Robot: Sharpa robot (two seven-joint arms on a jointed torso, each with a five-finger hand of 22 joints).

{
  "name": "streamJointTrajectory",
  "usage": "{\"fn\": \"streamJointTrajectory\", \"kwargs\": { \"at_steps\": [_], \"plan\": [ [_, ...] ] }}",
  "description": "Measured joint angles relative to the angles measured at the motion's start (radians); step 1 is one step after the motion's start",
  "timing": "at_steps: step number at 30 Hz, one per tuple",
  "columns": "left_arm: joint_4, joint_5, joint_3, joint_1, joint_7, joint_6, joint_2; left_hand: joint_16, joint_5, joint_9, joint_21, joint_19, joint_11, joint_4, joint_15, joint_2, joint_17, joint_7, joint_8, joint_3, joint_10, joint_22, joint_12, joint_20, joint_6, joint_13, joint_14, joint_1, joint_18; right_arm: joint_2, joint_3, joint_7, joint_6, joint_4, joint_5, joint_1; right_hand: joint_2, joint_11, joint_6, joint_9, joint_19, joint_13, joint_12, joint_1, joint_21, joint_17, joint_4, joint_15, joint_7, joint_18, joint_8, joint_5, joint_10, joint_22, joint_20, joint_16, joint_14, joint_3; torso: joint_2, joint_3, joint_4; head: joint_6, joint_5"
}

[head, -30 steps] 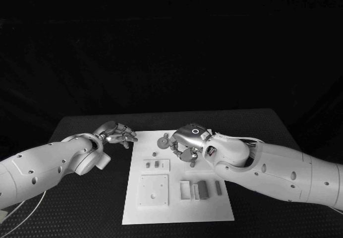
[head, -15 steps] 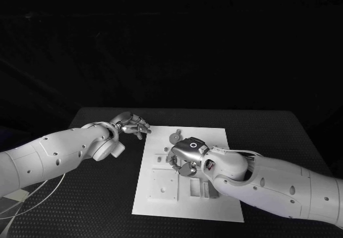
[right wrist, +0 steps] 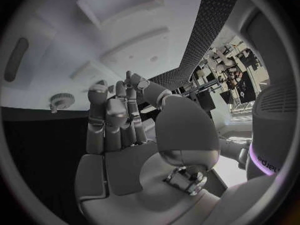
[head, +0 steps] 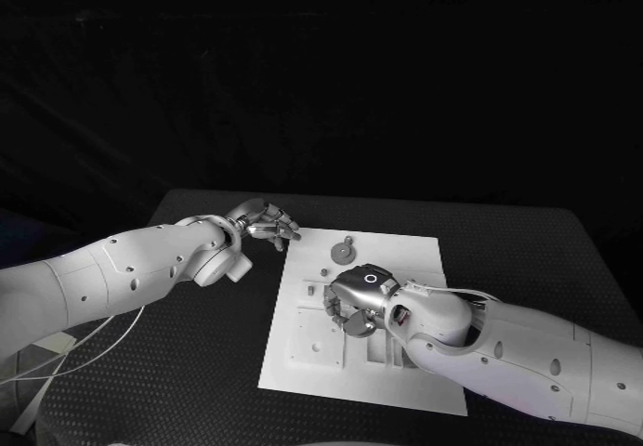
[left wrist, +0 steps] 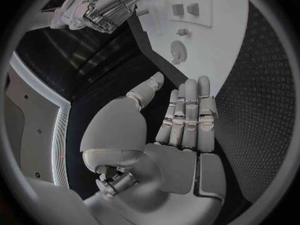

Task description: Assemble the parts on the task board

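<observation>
On the desk: board [head: 402,260], white, lying flat in the middle of the black desk [head: 536,242].
Left hand [head: 266,223]: hovers at the board's far left corner, just off its edge; fingers straight and side by side, thumb apart (the left wrist view shows the palm bare), nothing held, touching nothing.
Right hand [head: 351,297]: low over the board's middle, fingers curled inward toward the palm; the right wrist view shows no piece between them, so it is clenched on nothing. Whether the fingertips touch the board I cannot tell.
Round part [head: 343,250]: a small disc with a stub, lying on the board's far end, between the two hands and apart from both; it also shows in the left wrist view [left wrist: 177,51].
Blocks [left wrist: 185,9]: two small dark parts seated in the board, near the right hand.
Recesses [head: 316,340]: raised white frames on the board's near half, partly hidden by the right arm.
</observation>
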Motion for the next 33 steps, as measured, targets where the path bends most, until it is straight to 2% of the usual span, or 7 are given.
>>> {"fn": "streamJointTrajectory", "kwargs": {
  "at_steps": [6, 12, 24, 33],
  "plan": [
    [0.000, 0.000, 0.000, 0.001, 0.000, 0.000, 0.003, 0.000, 0.000, 0.000, 0.000, 0.000, 0.000, 0.000, 0.000, 0.000, 0.000, 0.000, 0.004, 0.000, 0.000, -0.001, 0.000, 0.000, 0.000, 0.000, 0.000, 0.000, 0.000, 0.003, -0.006, 0.003, 0.006, -0.012, 0.000, -0.003, 0.000, 0.000, 0.000, 0.000, 0.000, -0.001, 0.000, 0.000, 0.000, 0.000, 0.000, 0.000, 0.000, 0.000, 0.000, 0.000, 0.000, 0.000, 0.000, 0.000, 0.000, 0.000, 0.000, 0.0001, -0.0002, -0.008, 0.010],
    [0.001, 0.000, 0.000, 0.001, 0.000, 0.000, 0.002, -0.004, 0.000, 0.000, 0.000, 0.000, 0.000, 0.000, 0.000, 0.000, 0.000, 0.000, 0.004, 0.000, 0.000, -0.001, 0.000, 0.000, 0.000, 0.001, 0.000, 0.000, 0.000, 0.005, -0.022, 0.007, 0.015, -0.013, 0.000, -0.004, 0.000, 0.000, 0.000, -0.001, 0.000, 0.000, 0.000, 0.000, 0.000, 0.000, 0.000, 0.000, 0.000, 0.000, 0.000, 0.000, 0.000, 0.000, 0.000, 0.000, 0.000, 0.000, 0.000, 0.0001, -0.0002, -0.014, 0.016],
    [0.001, 0.000, 0.000, 0.004, 0.000, 0.000, 0.002, -0.004, 0.000, 0.000, 0.000, 0.000, 0.000, 0.002, 0.000, 0.000, 0.001, -0.003, 0.004, -0.002, 0.000, -0.001, 0.000, 0.000, 0.001, 0.001, 0.000, 0.000, 0.000, 0.018, -0.034, 0.012, 0.025, -0.023, 0.002, -0.007, 0.002, 0.000, 0.000, -0.002, 0.001, 0.001, 0.000, -0.007, 0.000, -0.001, -0.001, 0.000, 0.000, 0.000, -0.001, 0.000, 0.000, 0.000, 0.002, 0.000, 0.000, -0.001, 0.000, -0.0006, -0.0003, -0.020, 0.022],
    [0.001, 0.000, 0.000, 0.005, -0.001, 0.000, 0.002, -0.004, 0.000, 0.000, -0.004, 0.000, 0.000, 0.002, 0.000, 0.000, 0.001, -0.003, 0.004, -0.002, 0.000, -0.001, 0.000, 0.000, 0.001, 0.001, 0.000, 0.000, 0.000, 0.022, -0.034, 0.013, 0.018, -0.033, -0.004, -0.007, 0.005, 0.000, 0.000, -0.001, 0.001, 0.001, -0.003, -0.004, 0.000, -0.001, -0.001, 0.002, 0.000, 0.001, -0.001, 0.000, 0.000, 0.000, 0.002, 0.000, -0.002, -0.001, 0.000, -0.0006, -0.0002, -0.023, 0.024]
  ]
}}
